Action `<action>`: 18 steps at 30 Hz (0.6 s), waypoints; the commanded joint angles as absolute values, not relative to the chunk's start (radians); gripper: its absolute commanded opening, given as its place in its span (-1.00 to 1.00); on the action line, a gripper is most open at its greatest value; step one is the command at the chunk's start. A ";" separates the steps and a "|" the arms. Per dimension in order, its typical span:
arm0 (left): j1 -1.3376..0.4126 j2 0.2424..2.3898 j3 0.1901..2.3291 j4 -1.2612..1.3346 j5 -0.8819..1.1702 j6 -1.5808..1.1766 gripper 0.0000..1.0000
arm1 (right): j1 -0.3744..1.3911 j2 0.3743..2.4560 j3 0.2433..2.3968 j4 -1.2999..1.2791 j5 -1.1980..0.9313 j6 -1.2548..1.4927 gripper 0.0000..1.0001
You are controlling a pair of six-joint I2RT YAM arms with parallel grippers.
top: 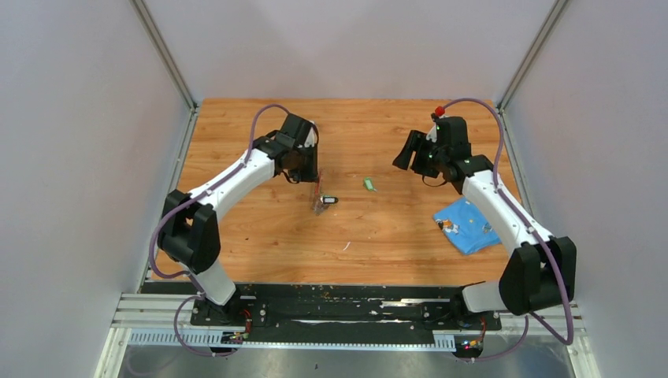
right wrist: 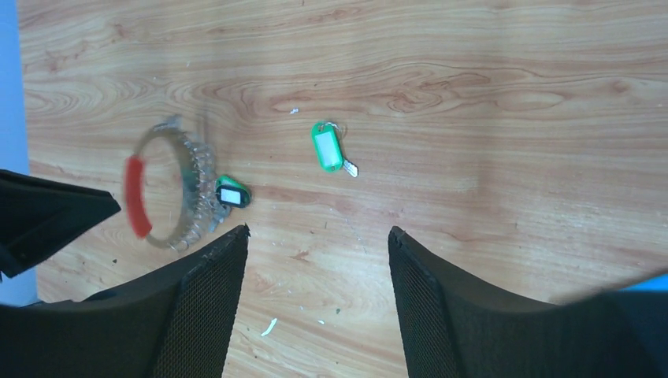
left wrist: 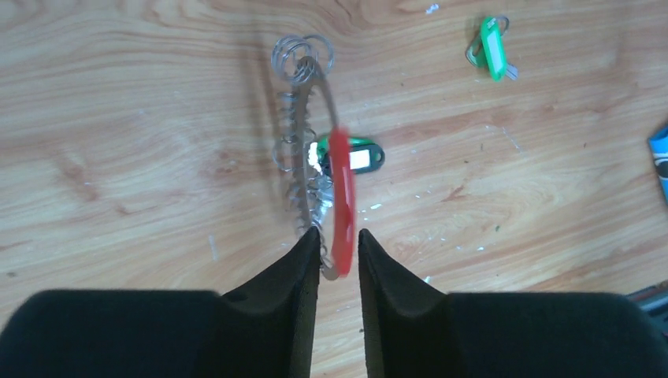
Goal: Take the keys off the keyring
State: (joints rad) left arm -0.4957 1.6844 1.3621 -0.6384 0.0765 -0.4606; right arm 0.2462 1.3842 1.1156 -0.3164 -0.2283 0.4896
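My left gripper (left wrist: 339,242) is opening, letting go of the keyring (left wrist: 303,118) at its red sleeve (left wrist: 342,193). The silver ring, lined with small split rings, hangs edge-on below the gripper (top: 315,179), low over the table (top: 236,126). A key with a dark green head and white label (left wrist: 364,156) sits against the ring's rim; I cannot tell if it is attached. A bright green-headed key (top: 369,184) lies loose on the wood, also seen in the right wrist view (right wrist: 327,146). My right gripper (top: 410,151) is open and empty, raised to the right of that key.
A blue cloth (top: 469,224) lies at the right of the table with a few small printed figures on it. Small white flecks are scattered on the wood. Grey walls enclose the table on three sides.
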 commanded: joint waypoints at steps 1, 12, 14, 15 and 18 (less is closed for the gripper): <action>-0.483 1.601 1.353 -0.660 -0.044 -0.431 -0.30 | 0.233 1.309 1.092 -0.395 -0.204 0.457 0.36; -0.483 1.429 1.327 -0.697 -0.160 -0.384 1.00 | 0.235 1.159 1.078 -0.466 -0.191 0.453 0.48; -0.483 1.385 1.312 -0.698 -0.163 -0.387 1.00 | 0.234 1.126 1.077 -0.478 -0.185 0.452 0.56; -0.483 1.358 1.297 -0.696 -0.172 -0.393 1.00 | 0.235 1.113 1.077 -0.483 -0.180 0.452 0.60; -0.483 1.271 1.264 -0.674 -0.199 -0.384 1.00 | 0.235 1.065 1.076 -0.499 -0.158 0.448 0.67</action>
